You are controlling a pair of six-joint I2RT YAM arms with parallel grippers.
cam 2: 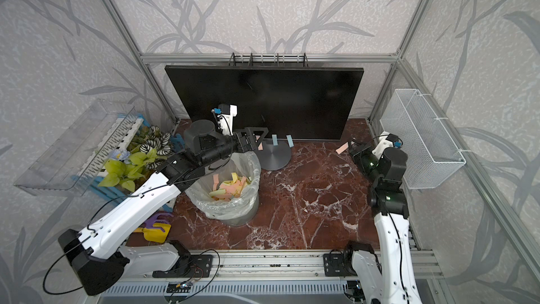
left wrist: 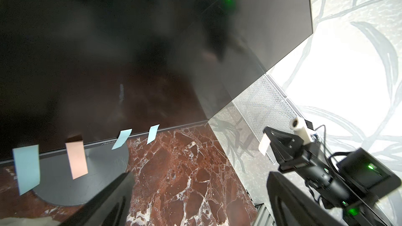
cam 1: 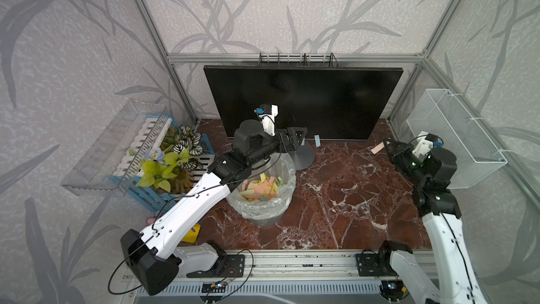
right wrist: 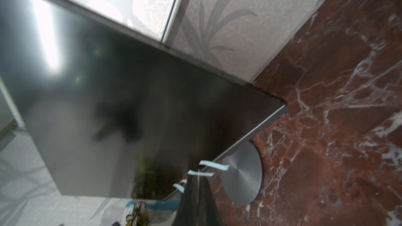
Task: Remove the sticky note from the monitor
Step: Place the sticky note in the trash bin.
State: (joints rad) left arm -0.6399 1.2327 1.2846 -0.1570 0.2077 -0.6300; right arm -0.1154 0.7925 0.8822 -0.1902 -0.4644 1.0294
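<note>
Right pincer pressed together on a pink note, just off the monitor's corner (four notes hang along its lower edge). Left pincer spread wide, empty.

The monitor has a smooth, dark, dimly reflective screen; below it the round base looks like brushed grey metal, on a polished red marble-look tabletop; right of it, a white wire-mesh basket
</note>
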